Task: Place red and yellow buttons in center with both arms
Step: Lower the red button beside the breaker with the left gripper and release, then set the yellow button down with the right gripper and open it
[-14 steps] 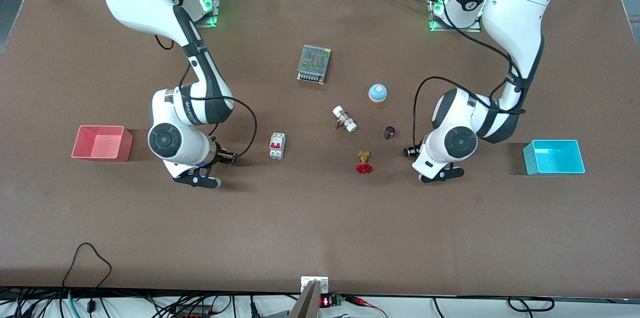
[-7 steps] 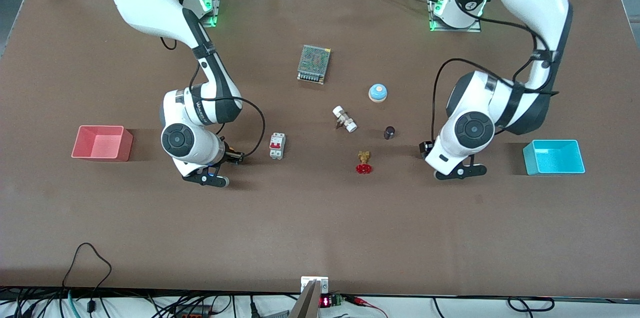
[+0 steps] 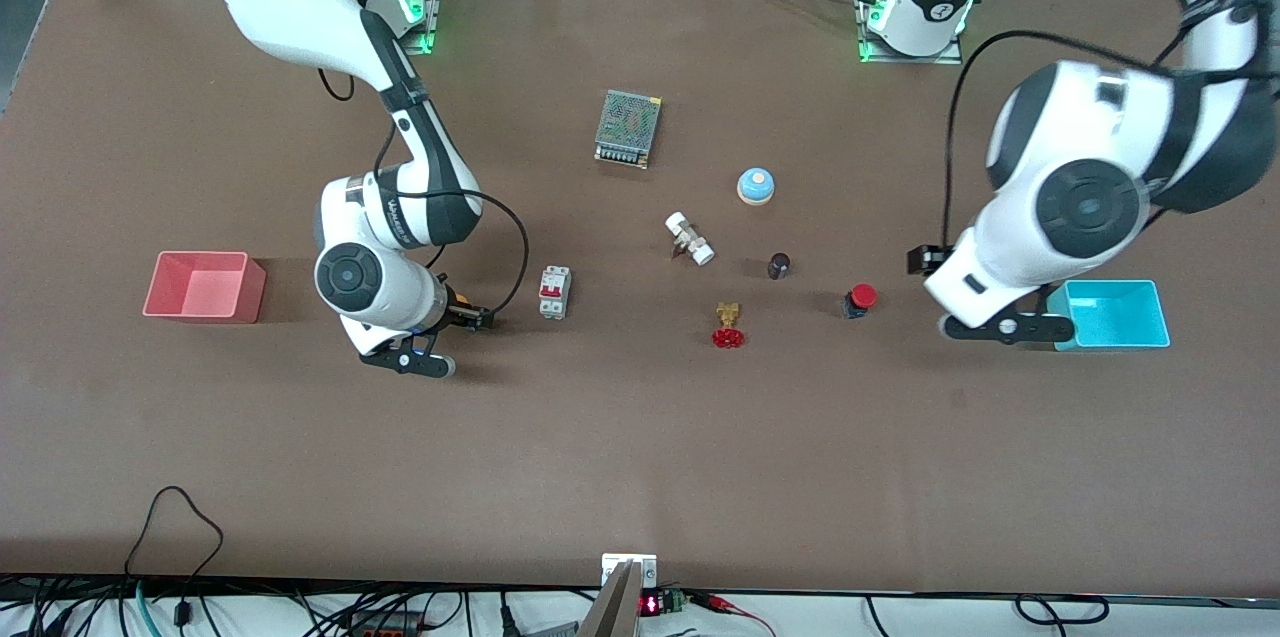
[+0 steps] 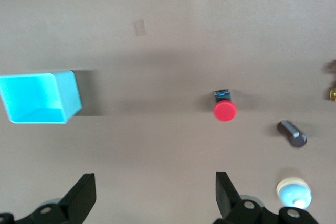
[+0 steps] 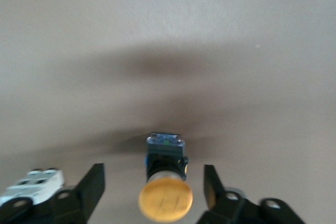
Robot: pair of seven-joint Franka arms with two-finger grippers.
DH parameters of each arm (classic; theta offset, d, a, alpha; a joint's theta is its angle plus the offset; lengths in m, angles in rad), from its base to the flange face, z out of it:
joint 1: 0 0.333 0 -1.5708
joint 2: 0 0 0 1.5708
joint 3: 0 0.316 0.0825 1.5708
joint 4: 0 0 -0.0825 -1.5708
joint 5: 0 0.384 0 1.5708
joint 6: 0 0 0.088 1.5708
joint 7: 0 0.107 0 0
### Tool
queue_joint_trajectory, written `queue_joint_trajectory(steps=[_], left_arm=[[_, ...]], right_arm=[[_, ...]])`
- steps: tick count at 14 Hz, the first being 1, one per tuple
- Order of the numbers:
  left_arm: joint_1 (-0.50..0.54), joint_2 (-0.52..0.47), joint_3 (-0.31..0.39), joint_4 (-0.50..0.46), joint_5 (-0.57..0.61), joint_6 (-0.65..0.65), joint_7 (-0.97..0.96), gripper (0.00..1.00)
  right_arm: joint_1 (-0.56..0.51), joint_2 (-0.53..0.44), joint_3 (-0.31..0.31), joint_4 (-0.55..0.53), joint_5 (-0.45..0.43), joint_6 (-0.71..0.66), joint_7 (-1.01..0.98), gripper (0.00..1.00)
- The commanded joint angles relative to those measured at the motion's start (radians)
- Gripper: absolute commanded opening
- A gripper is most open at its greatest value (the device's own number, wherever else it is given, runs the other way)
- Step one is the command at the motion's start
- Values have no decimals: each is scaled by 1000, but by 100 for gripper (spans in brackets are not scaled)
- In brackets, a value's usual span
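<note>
The red button [image 3: 860, 298] stands on the brown center of the table [image 3: 640, 437], between the brass valve and the blue bin; the left wrist view also shows this red button [image 4: 224, 109]. My left gripper [image 4: 156, 195] hangs open and empty, high over the table between the red button and the blue bin. The yellow button [image 5: 165, 195] rests on the table between the fingers of my right gripper [image 5: 152, 184], which is open with a gap on each side. In the front view only a sliver of the yellow button [image 3: 452, 301] shows under the right hand, beside the circuit breaker.
A pink bin [image 3: 204, 285] sits at the right arm's end, a blue bin [image 3: 1108, 314] at the left arm's end. A circuit breaker [image 3: 555, 292], brass valve [image 3: 728, 325], dark cylinder [image 3: 779, 265], white fitting [image 3: 690, 238], blue bell [image 3: 756, 185] and metal power supply [image 3: 628, 128] lie mid-table.
The left arm has lifted away toward the blue bin, uncovering the red button on the table. The right gripper's fingers have parted from the yellow button.
</note>
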Motion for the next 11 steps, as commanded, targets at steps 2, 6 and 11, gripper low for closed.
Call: queue_joint_trajectory(steps=[2, 6, 11], left_arm=[[65, -82, -4, 25, 1, -44, 171, 100], [100, -101, -9, 50, -5, -43, 274, 100], [83, -50, -7, 137, 1, 27, 299, 100]], right_arm=[[-5, -178, -18, -11, 5, -105, 17, 100], [-5, -315, -119, 41, 1, -296, -3, 100], [-6, -320, -312, 170, 10, -486, -228, 100]])
